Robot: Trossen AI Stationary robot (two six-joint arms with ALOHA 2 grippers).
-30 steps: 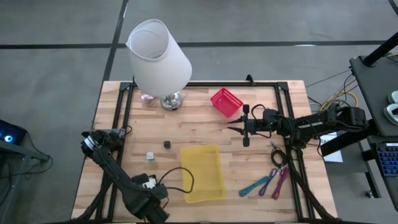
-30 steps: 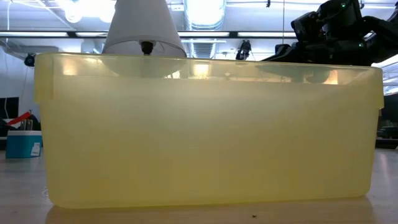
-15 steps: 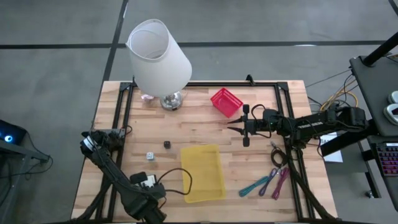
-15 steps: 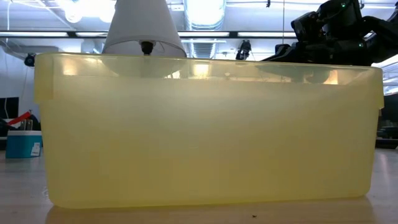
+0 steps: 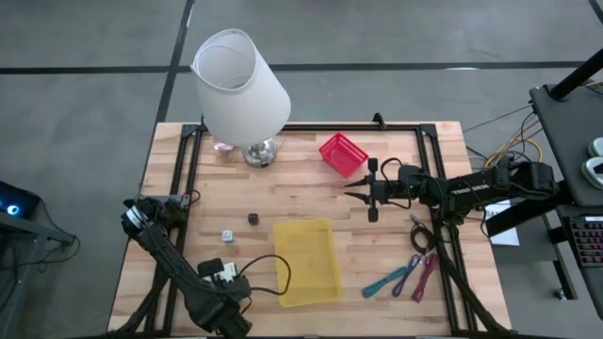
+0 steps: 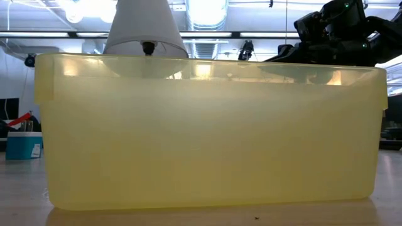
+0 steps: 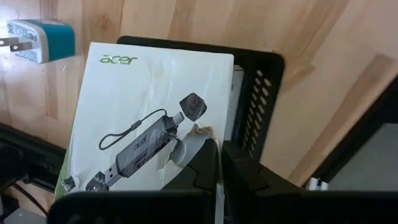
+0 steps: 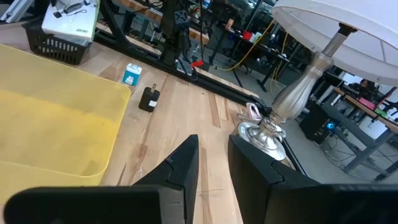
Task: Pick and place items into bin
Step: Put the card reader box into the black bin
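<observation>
Oddly, the yellow bin (image 6: pixel 207 132) hides the table; left fingers (image 7: pixel 199 155) clench a white card (image 7: pixel 137 124), right fingers (image 8: pixel 186 165) slightly parted.

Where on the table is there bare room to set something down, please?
Bare wood lies between the lamp base and the yellow bin, and left of the two small chargers. It is crowded right of the bin, with strips and the right gripper beside the red basket.

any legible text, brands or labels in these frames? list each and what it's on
"acer": green print on the white box that the left gripper is shut on, over the black basket.
Print on the teal-and-white charger: too small to read.
Nothing else legible.
</observation>
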